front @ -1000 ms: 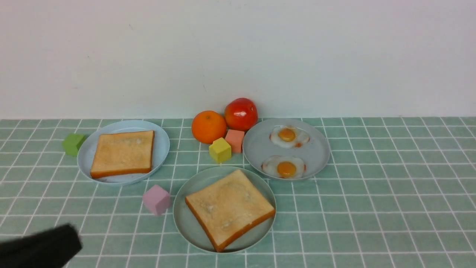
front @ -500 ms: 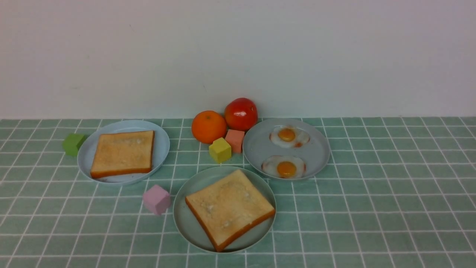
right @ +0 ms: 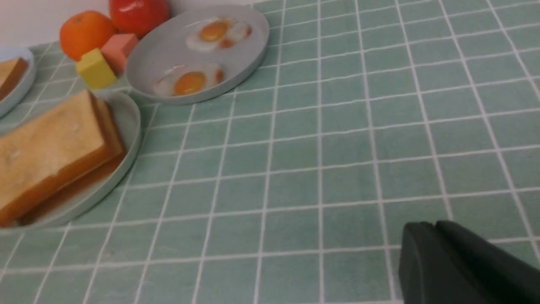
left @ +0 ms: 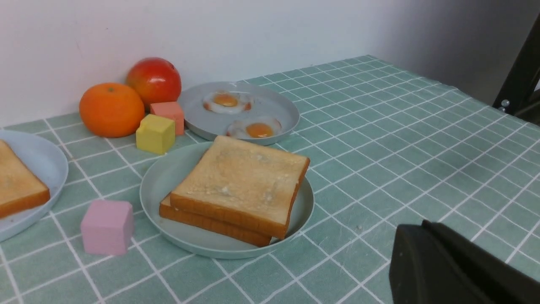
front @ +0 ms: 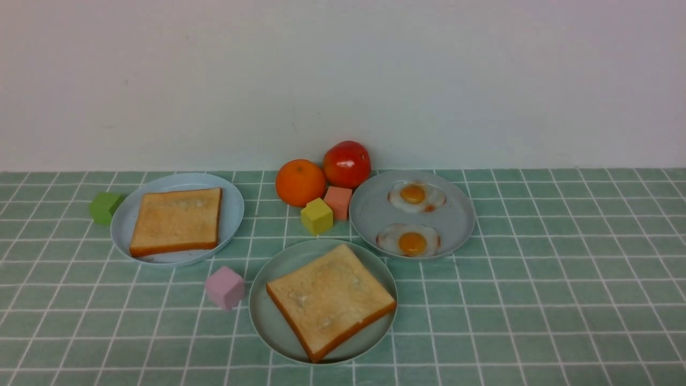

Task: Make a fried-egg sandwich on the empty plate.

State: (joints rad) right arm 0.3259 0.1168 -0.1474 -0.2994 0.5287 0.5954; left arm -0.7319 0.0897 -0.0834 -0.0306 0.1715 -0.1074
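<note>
The fried-egg sandwich [left: 236, 190] on the mint plate [left: 168, 177] looks light and soft — best pinched at a crust edge. Both grippers — left gripper [left: 415, 257], right gripper [right: 422, 253] — are pressed together, empty.

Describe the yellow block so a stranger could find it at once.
Look at the orange and tomato by the back wall. The yellow block sits just in front of the orange, beside a salmon-pink block. It is the only yellow thing there.
</note>
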